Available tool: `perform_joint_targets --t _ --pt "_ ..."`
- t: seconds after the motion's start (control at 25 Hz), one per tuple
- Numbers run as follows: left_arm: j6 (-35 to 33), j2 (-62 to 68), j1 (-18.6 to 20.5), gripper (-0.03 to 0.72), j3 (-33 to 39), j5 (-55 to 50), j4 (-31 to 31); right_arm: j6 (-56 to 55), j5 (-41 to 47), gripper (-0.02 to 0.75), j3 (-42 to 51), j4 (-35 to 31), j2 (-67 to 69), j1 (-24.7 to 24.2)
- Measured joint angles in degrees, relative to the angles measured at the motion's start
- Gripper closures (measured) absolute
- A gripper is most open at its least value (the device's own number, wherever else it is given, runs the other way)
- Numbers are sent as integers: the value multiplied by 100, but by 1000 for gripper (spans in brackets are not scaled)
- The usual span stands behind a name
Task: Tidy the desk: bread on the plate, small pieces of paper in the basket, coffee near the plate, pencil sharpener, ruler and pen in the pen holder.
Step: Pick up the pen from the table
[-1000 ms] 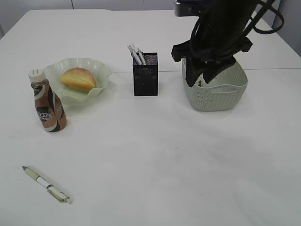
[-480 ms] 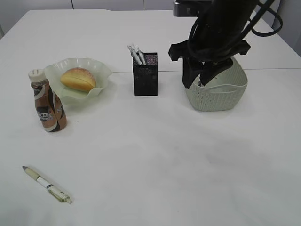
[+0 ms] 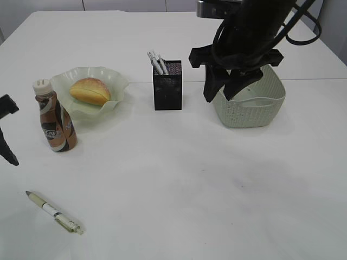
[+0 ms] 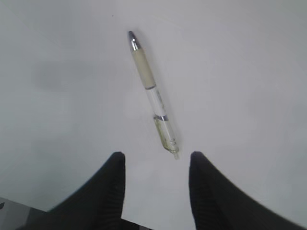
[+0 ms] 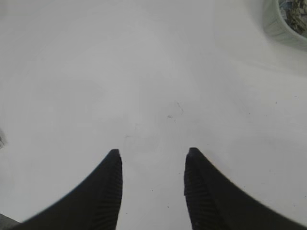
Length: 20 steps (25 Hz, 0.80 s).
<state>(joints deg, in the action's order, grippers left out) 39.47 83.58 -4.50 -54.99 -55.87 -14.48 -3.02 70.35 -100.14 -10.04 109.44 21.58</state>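
The left pincer (image 4: 154, 165) hangs open and empty over the table (image 3: 179, 173), its two dark fingers (image 4: 108, 191) just short of the pen (image 4: 152, 93), which lies flat near the front left corner. The right pincer (image 5: 152, 165) is open too, holding nothing, above bare table beside the basket (image 3: 250, 105) toward the right edge. The bread (image 3: 90, 90) sits on the plate (image 3: 116, 81) near the left edge, the coffee bottle (image 3: 55, 116) standing upright just beside it. The pen holder (image 3: 167, 86) stands between plate and basket.
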Motion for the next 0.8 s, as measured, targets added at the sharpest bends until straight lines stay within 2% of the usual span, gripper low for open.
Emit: perform_joint_targets --t 0.2,0.6,0.8 --pt "14 692 -4 368 0 273 22 0 0 389 0 0 0 0" --pt "120 1280 -18 369 -13 1129 91 0 0 389 0 0 0 0" --pt "133 1502 -163 369 -13 1238 124 0 0 389 0 0 0 0"
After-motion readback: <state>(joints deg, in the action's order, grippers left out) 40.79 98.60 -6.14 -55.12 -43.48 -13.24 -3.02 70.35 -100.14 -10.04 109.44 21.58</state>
